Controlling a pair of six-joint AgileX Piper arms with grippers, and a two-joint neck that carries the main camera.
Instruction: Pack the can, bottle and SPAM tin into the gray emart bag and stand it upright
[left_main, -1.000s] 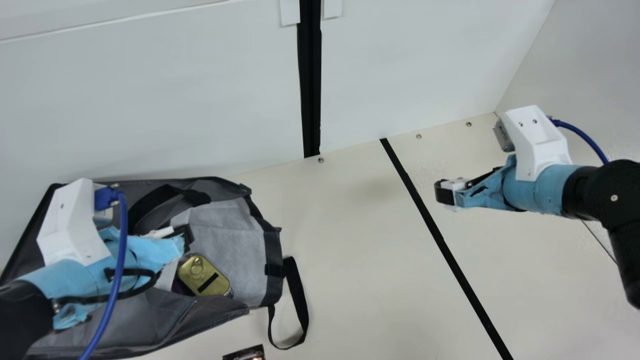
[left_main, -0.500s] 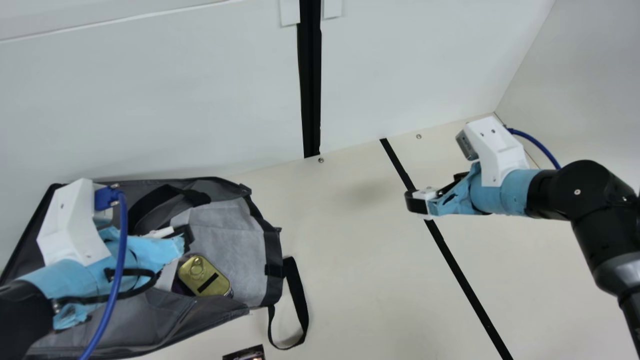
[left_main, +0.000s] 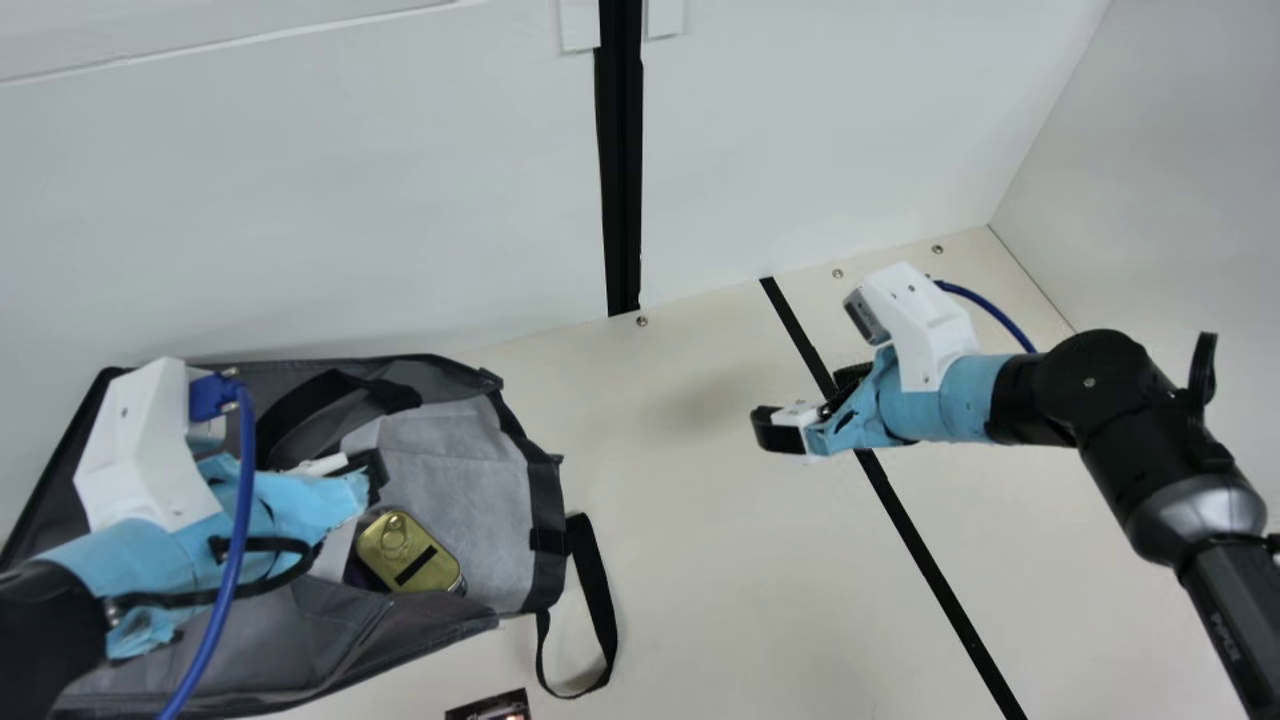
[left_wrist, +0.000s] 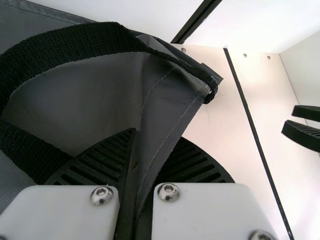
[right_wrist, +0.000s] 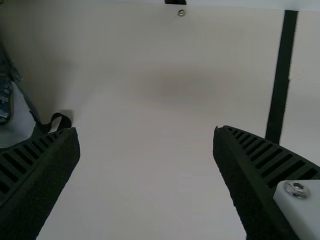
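Gray emart bag (left_main: 450, 470) on its side near the far edge of the surface (left_main: 700, 560); the jaws of our left gripper (left_wrist: 150, 142) clench its cloth, those of our right gripper (right_wrist: 146, 130), parted and empty, should take the free rim. We'd raise both sides evenly, lest the SPAM tin (left_main: 400, 545) inside the mouth slide out.

At lower left I see a dark-gray bag (left_main: 430, 630), black strap (left_main: 588, 560) and gold tin (left_main: 425, 558); a black stripe (left_main: 915, 530) crosses the cream table (left_main: 700, 560).
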